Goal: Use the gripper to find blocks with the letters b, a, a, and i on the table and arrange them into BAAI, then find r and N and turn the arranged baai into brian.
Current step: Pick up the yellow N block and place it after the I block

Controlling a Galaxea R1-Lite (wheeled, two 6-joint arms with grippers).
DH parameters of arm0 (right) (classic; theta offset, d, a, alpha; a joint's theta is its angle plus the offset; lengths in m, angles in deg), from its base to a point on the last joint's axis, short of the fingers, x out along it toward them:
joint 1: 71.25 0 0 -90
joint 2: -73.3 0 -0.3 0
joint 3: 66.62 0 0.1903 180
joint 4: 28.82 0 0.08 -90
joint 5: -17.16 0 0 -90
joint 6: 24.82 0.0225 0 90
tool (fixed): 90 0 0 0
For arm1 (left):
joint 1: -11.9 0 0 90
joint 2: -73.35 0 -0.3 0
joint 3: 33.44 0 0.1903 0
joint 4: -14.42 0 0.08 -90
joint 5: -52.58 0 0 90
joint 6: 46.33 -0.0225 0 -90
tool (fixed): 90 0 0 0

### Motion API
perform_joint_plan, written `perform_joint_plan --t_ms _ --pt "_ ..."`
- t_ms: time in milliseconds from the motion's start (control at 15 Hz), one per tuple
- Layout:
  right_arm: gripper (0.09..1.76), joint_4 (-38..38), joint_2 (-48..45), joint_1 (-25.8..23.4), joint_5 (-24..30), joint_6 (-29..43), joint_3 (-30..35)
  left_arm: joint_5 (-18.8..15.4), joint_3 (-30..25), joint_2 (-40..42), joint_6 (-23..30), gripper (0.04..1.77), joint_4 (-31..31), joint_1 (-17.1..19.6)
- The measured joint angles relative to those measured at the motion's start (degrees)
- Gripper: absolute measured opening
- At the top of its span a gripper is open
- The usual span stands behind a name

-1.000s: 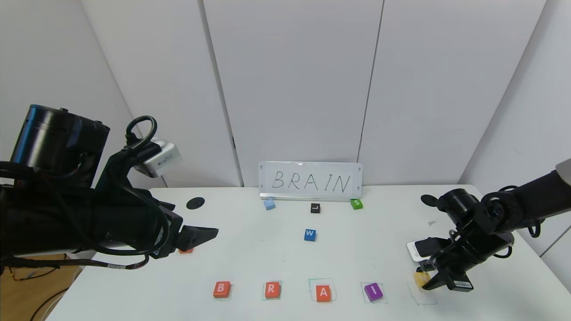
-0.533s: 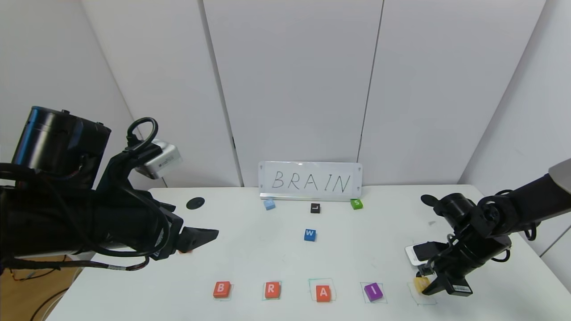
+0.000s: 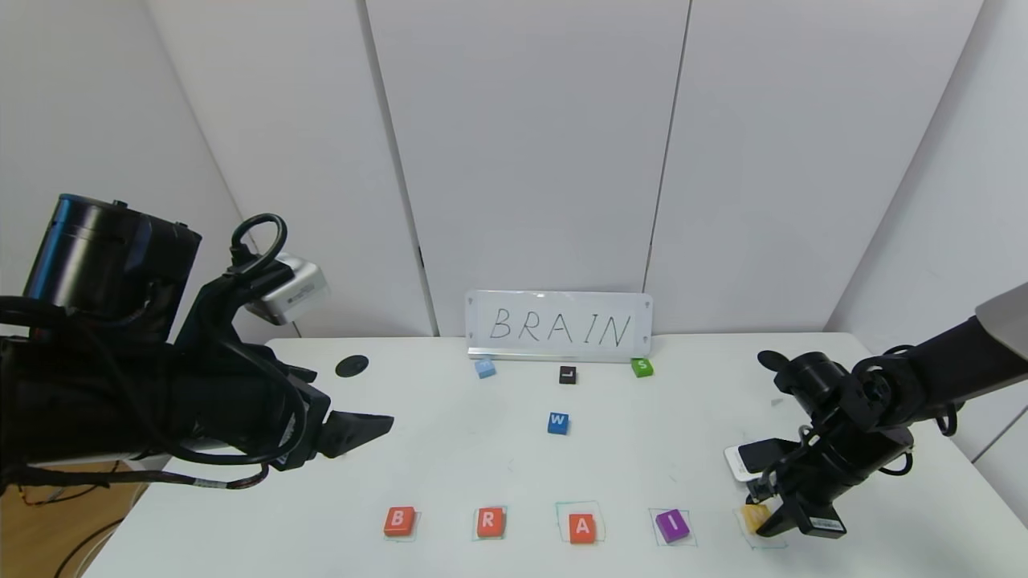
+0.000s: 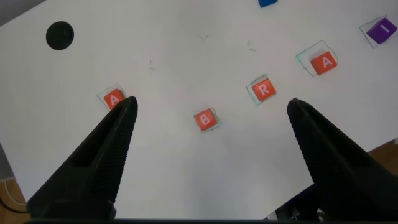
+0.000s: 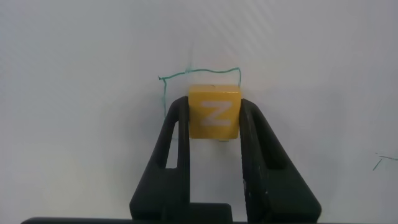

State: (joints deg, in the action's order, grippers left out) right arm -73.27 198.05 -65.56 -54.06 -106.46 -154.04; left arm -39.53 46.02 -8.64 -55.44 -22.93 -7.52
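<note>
On the white table a front row reads B, R, A, purple I, each in a green square. My right gripper is shut on the yellow N just above the empty green square at the row's right end. In the right wrist view the N sits between the fingers by the green outline. My left gripper hangs open above the table's left. Its view shows a second A, B and R.
A whiteboard reading BRAIN stands at the back. Before it lie a light blue block, a black L block and a green S block. A blue W block lies mid-table. Black holes mark the far corners.
My right gripper has moved only slightly nearer and lower with the N, at the green square right of the I. The left arm has barely shifted and now hides the second A in the head view.
</note>
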Motion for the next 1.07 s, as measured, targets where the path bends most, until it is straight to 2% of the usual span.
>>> perform_joint_plan --t_ms 1067 --pt "0.53 0.66 -0.09 0.01 0.46 -0.17 1.71 -0.02 -0.06 0.05 -0.02 1.72 -0.02 -0.01"
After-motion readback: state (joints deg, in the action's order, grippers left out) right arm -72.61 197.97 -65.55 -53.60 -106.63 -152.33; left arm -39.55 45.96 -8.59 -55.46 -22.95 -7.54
